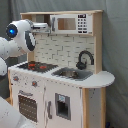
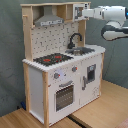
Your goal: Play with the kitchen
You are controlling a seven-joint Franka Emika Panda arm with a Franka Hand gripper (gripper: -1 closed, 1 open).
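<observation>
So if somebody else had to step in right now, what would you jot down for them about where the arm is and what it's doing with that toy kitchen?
Tool: raised to the top shelf, right at the microwave; whether it is open or shut cannot be seen.
Toy kitchen: upright on the wooden floor. Oven door shut, lower cabinet door shut, faucet over the sink, stovetop bare.
Done: arm brought up to the microwave, its door pushed shut.
Left: nothing more at the microwave; the arm is backing away from it.
</observation>
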